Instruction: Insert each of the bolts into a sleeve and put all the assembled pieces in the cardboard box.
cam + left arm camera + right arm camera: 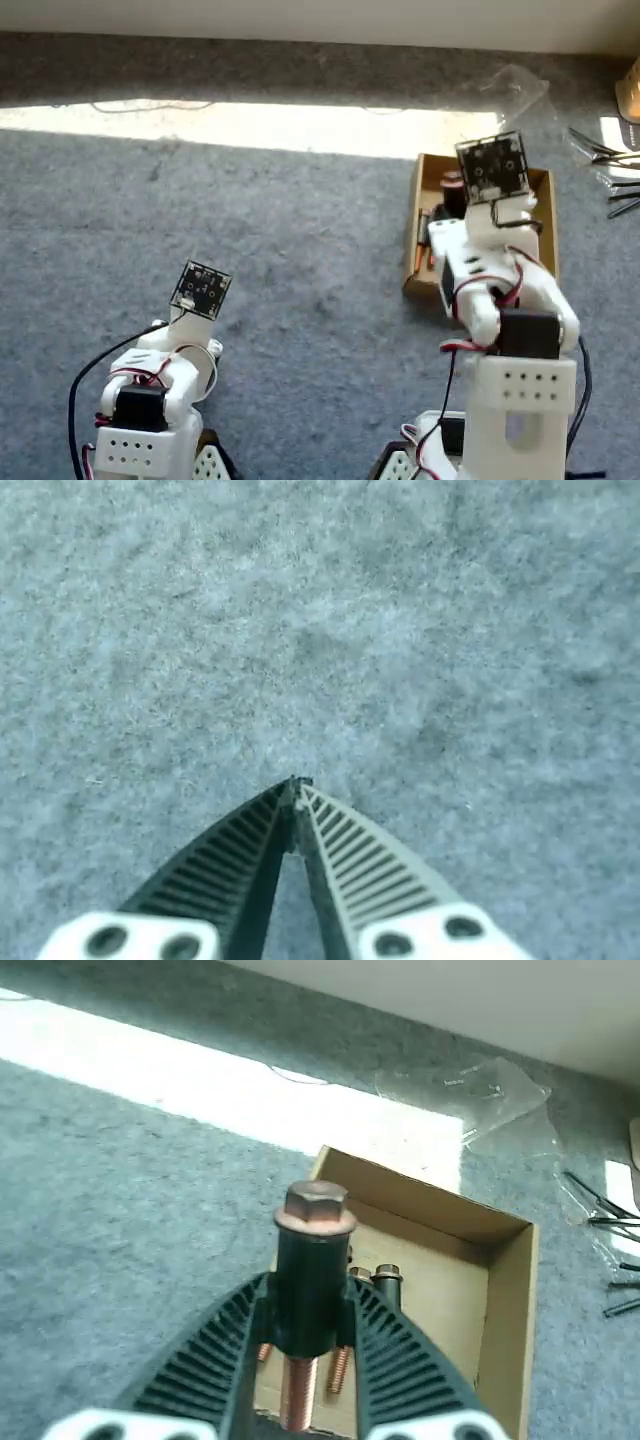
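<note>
The task is looking well advanced. The right claw (pixel 310 1310) is gripping an assembled piece, its jaws closed only as far as the black cylindrical sleeve (pixel 310 1275) between them. A copper-coloured bolt (pixel 316 1208) is sitting fully through that sleeve, with its hex head on top and its thread poking out below. In the high view this arm is hanging over the open brown cardboard box (pixel 432 175), which is lying at about 2 o'clock on the grey felt-like surface (pixel 300 630).

At least 2 finished pieces (pixel 385 1285) are already lying inside the box, against one wall. Their exact number is hard to tell. The held piece is probably waiting to be lowered in and released.

The left claw (pixel 298 790) is hovering at about 7 o'clock, with its jaws pressed together and nothing between them. A clear plastic bag (pixel 520 85) is lying at 1 o'clock, beyond the box.
</note>
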{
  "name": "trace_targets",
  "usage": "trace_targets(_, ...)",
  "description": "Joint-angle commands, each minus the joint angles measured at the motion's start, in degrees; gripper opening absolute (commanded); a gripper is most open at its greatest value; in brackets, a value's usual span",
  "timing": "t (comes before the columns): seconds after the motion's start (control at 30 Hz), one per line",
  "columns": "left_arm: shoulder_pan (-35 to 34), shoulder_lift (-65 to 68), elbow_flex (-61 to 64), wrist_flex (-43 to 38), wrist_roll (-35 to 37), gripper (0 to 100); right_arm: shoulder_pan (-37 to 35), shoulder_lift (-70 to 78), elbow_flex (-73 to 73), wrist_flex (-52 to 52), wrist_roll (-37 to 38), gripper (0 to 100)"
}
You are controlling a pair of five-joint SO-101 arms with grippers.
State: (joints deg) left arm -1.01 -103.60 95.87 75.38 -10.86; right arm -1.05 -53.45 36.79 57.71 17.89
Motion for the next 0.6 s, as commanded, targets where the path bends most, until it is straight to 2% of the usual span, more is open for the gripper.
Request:
trace_targets(0.0,0.66,-0.4,1.27,0.35,-0.26,1,5.32,9.54,-4.09,-5.05,1.05,0.5)
trace_targets(0.57,0.66,-0.4,1.27,0.35,-0.26,1,13.67,47.78,-25.01,-5.49,1.05,0.6)
